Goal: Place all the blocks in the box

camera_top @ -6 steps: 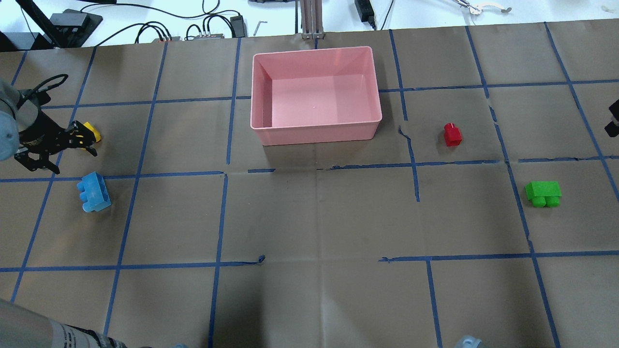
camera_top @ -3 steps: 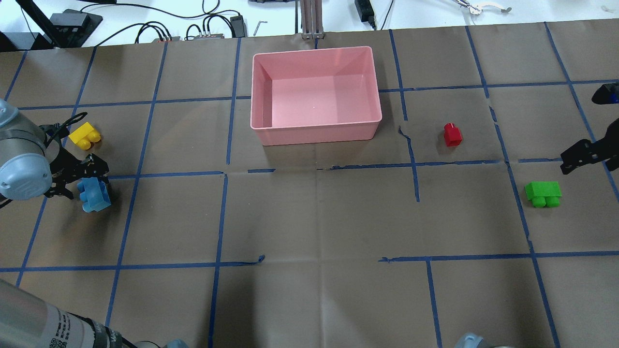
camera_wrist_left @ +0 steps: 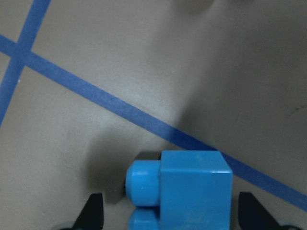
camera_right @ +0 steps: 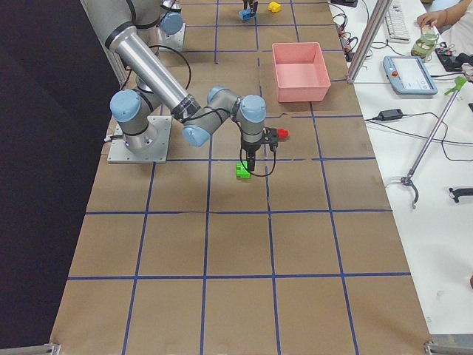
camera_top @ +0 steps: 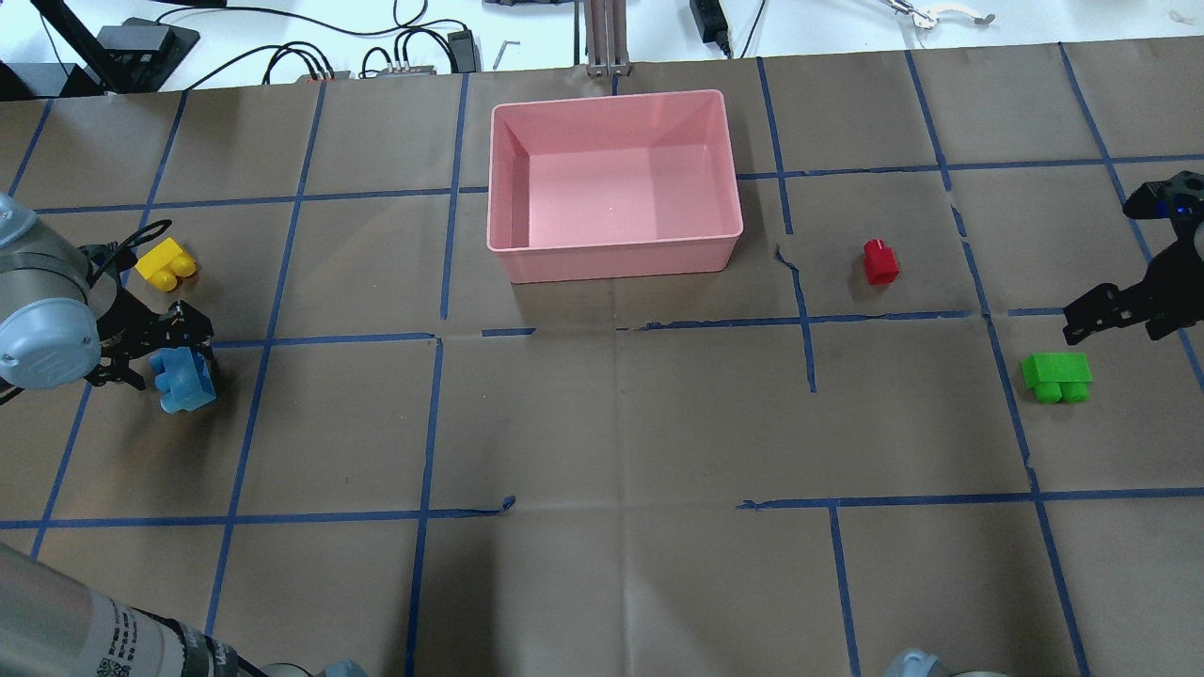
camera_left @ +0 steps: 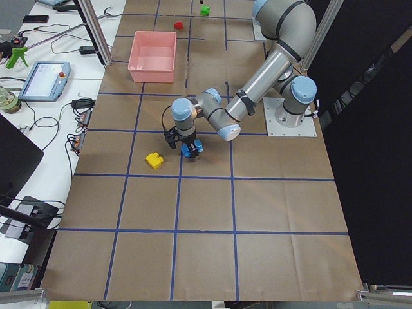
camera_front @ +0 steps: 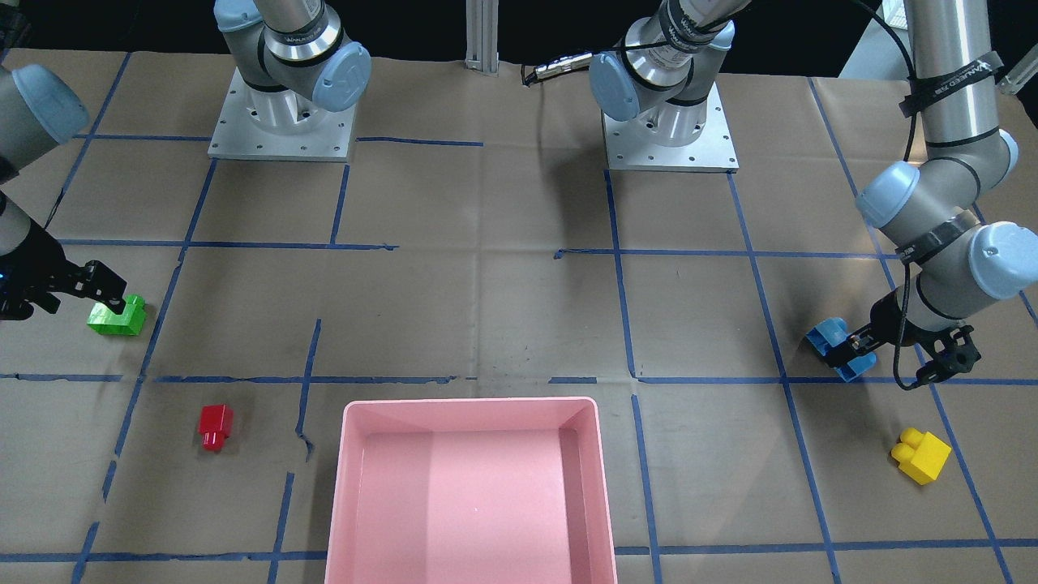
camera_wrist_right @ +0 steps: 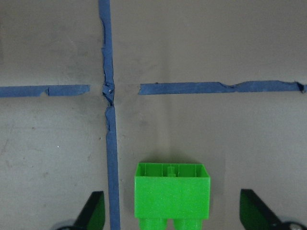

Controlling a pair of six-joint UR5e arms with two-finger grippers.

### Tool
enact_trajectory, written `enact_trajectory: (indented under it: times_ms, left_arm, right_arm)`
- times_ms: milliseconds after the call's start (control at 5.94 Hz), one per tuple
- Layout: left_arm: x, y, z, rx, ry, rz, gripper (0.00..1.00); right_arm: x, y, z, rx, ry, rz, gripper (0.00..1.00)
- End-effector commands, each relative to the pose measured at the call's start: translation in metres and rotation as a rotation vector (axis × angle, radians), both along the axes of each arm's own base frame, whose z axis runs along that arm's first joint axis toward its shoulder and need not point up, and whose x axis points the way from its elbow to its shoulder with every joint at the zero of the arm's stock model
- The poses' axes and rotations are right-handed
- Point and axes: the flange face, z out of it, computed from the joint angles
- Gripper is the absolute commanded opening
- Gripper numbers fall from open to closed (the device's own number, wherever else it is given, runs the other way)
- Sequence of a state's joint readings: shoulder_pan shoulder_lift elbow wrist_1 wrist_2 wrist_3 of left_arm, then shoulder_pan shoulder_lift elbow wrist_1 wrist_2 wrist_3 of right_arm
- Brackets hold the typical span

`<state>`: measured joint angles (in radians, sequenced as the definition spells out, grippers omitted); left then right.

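Sitting on blue-taped brown paper (camera_top: 611, 423): box (camera_top: 611, 256); cables (camera_top: 301, 49) beyond

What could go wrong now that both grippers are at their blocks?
The studs of the blue block face one finger of the open left gripper; closing on them might twist it loose.
The yellow block lies close to the left arm, which could knock it when lifting.
The right gripper seems to hang above the green block; closing there might only clip its top.
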<state>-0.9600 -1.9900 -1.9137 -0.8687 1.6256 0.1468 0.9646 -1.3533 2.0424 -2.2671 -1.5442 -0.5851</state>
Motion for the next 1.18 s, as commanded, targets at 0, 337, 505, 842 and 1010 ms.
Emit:
enact_trajectory:
  times_ms: [0, 337, 505, 842, 1010]
  left_arm:
    - [0.001, 0.000, -0.004, 0.007, 0.006, -0.002, 0.86]
    - [0.002, -0.002, -0.002, -0.002, 0.000, -0.005, 0.65]
    - [0.002, -0.002, -0.001, -0.004, -0.001, -0.007, 0.53]
    - [0.002, -0.002, 0.005, -0.008, -0.002, -0.005, 0.31]
    - [0.003, -0.020, 0.033, -0.029, -0.007, -0.012, 0.31]
  right_arm:
    - [0.003, -0.006, -0.026, 0.023, -0.017, 0.001, 1.00]
    - [0.003, -0.004, -0.034, 0.049, -0.012, 0.012, 1.00]
    - [0.000, -0.002, -0.035, 0.070, 0.014, 0.013, 1.00]
    - [0.002, 0.005, -0.050, 0.110, 0.010, 0.007, 1.00]
    - [0.004, 0.008, -0.053, 0.117, 0.004, 0.006, 1.00]
